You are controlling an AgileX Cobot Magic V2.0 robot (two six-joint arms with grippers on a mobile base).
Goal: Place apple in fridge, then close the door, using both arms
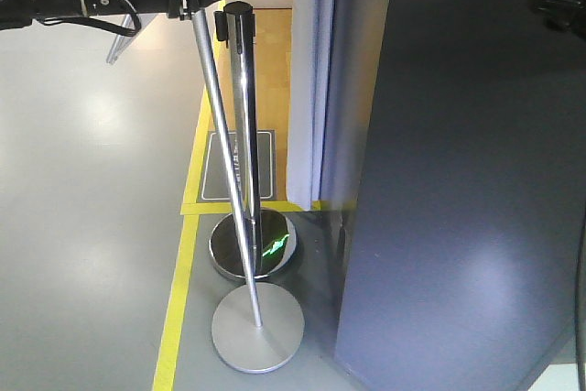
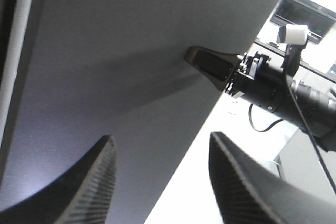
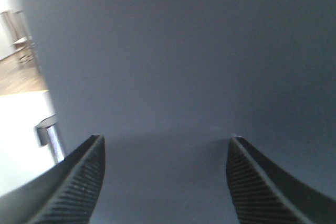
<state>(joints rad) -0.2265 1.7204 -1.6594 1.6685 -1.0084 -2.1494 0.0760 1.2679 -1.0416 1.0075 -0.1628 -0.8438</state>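
The dark grey door (image 1: 458, 180) fills the right of the front view and both wrist views. The right gripper (image 3: 165, 182) faces the door panel, fingers spread and empty. The left gripper (image 2: 160, 182) is also spread and empty beside the door's edge, with the right arm's tip against that panel beyond it. No apple is visible; it may be inside the fridge. Two chrome poles (image 1: 240, 135) stand just left of the door. Risk: pushing off-centre could slide a finger off the edge, or swing an arm into the poles.

Glossy grey floor (image 1: 82, 226) with yellow tape lines (image 1: 174, 309). Two chrome stanchion poles (image 1: 240, 135) stand below the left claw.
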